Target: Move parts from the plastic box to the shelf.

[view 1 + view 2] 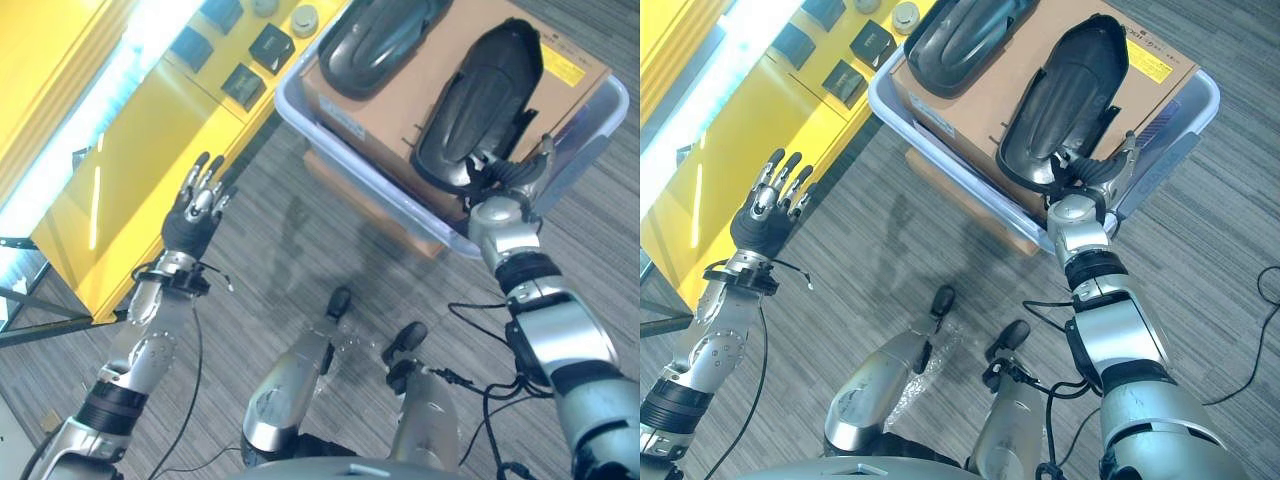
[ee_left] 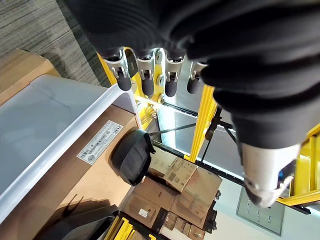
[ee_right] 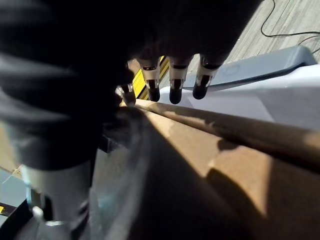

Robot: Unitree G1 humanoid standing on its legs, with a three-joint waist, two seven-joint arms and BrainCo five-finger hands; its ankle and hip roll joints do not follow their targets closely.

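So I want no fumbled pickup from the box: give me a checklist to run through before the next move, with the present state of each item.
1. Right hand at the near end of the near black part: ok, it sits right at that end.
2. Right hand closed on the part: no; its fingers look straight in the right wrist view.
3. Left hand free: ok, open, holding nothing, over the floor beside the yellow shelf.
4. Second black part out of the way: ok, it lies apart, farther back on the cardboard.
5. Plastic box rim clear of the hand: cannot tell.
6. Room on the shelf: ok, bare yellow surface near the small dark items.
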